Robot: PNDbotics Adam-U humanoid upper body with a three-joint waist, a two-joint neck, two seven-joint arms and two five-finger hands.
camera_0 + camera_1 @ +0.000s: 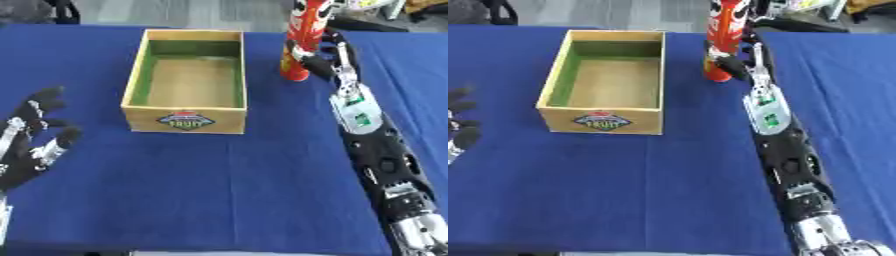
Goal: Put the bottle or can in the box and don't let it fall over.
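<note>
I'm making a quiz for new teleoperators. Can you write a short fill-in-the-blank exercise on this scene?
1. The red can stands to the ____ of the box.
2. The hand at the can is the robot's ____ hand.
3. The inside of the box holds ____.
4. The left hand rests open above the ____ tablecloth.

Missing words: right; right; nothing; blue

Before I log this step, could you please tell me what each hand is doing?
Left hand: open, idle at the lower left.
Right hand: curled round the red can, which stands upright.
</note>
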